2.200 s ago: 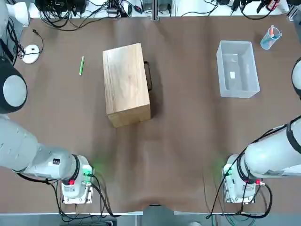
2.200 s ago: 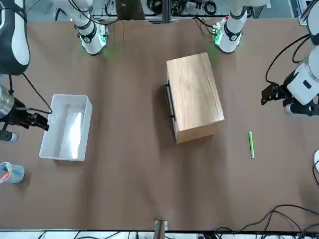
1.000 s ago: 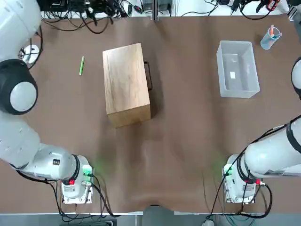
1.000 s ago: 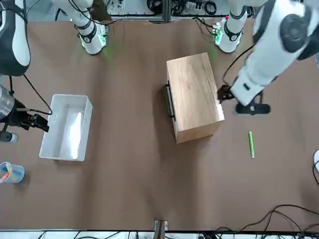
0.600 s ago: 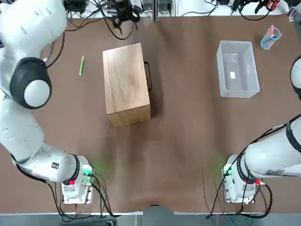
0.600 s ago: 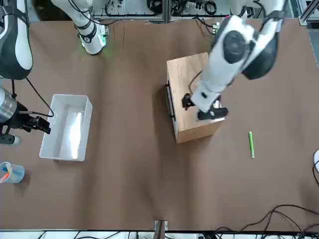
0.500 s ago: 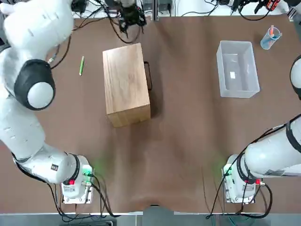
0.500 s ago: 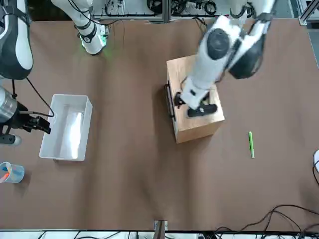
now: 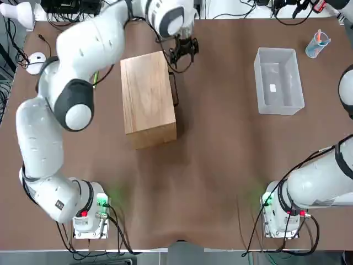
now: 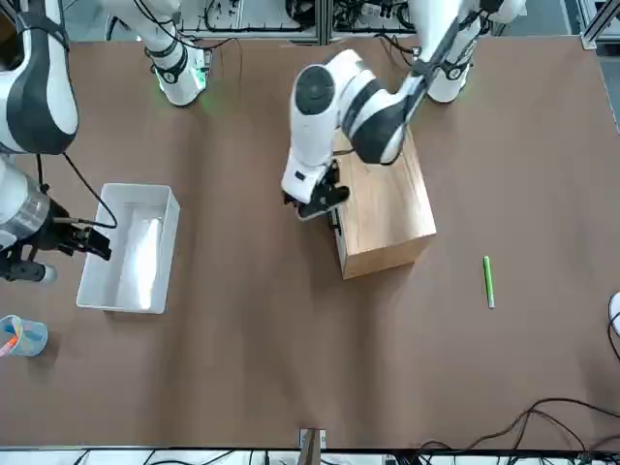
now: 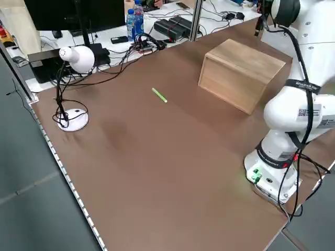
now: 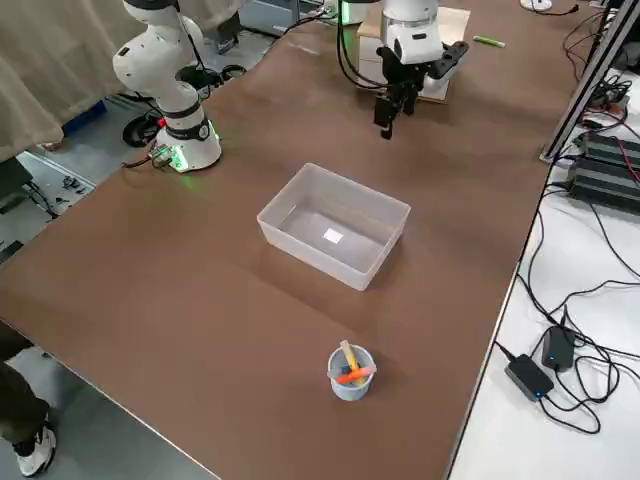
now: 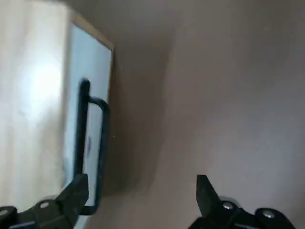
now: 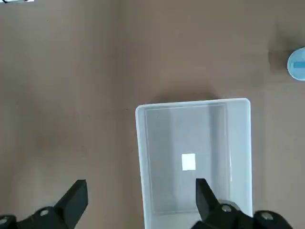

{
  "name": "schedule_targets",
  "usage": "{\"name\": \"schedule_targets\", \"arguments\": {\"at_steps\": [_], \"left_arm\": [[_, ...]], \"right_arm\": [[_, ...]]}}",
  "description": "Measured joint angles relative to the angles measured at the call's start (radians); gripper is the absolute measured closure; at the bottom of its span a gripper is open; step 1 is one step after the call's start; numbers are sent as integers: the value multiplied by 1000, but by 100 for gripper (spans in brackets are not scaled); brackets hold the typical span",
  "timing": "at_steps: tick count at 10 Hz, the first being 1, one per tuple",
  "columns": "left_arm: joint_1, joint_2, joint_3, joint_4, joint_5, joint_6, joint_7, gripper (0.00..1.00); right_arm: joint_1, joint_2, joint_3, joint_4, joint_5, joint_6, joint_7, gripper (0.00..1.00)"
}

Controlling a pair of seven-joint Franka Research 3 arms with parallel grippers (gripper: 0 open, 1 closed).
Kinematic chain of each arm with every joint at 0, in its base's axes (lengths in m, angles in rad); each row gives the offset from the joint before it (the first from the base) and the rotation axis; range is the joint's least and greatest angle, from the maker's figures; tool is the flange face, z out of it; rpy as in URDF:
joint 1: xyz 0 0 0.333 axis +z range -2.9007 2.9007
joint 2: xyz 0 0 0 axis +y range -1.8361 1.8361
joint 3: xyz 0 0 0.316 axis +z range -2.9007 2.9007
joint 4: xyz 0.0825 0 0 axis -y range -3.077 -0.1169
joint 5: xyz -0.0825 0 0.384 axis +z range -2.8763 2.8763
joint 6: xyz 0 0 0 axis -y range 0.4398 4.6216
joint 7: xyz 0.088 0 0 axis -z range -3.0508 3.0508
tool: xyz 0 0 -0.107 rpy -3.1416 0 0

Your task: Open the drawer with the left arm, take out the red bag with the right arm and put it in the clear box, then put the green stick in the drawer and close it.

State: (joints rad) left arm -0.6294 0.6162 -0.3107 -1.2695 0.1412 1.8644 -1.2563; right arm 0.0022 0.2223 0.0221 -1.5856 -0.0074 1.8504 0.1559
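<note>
Left gripper (image 13: 143, 195): fingers spread wide, nothing gripped; it has been moved across the cabinet (image 9: 148, 99) to the handle side. Right gripper (image 14: 142, 195): fingers spread, empty.

We see brown surface (image 9: 220, 165), pale wood-grained cabinet (image 9: 148, 99) upper left of top view, bright green stick (image 10: 488, 282), whitish box (image 9: 279, 83).

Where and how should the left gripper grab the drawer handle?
Probably mid-bar on the black handle, which stands off the closed drawer's front as a long thin bar with a gap behind. I'd come from above on the handle side, the cabinet's right in the top view, with the open left gripper putting one finger in the gap, one outside.
</note>
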Motion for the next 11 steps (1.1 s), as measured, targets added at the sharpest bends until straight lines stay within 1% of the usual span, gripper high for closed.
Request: {"name": "schedule_targets", "arguments": {"at_steps": [2,3,6,7,9,11], "left_arm": [[-97,31,94,7,0,1,-9,0],[-125,46,125,7,0,1,-9,0],[-135,89,137,9,6,-1,-7,2],[-137,103,136,9,34,-6,-3,2],[-150,112,135,10,74,-39,2,2],[-154,112,135,13,75,-72,21,2]], "right_arm": [[21,0,1,-8,0,0,53,0],[27,0,1,-8,1,0,58,0],[75,0,3,-8,2,1,126,0],[94,0,3,-8,2,1,154,0],[132,4,5,-10,2,1,228,0],[180,9,6,-10,2,4,309,0]]}}
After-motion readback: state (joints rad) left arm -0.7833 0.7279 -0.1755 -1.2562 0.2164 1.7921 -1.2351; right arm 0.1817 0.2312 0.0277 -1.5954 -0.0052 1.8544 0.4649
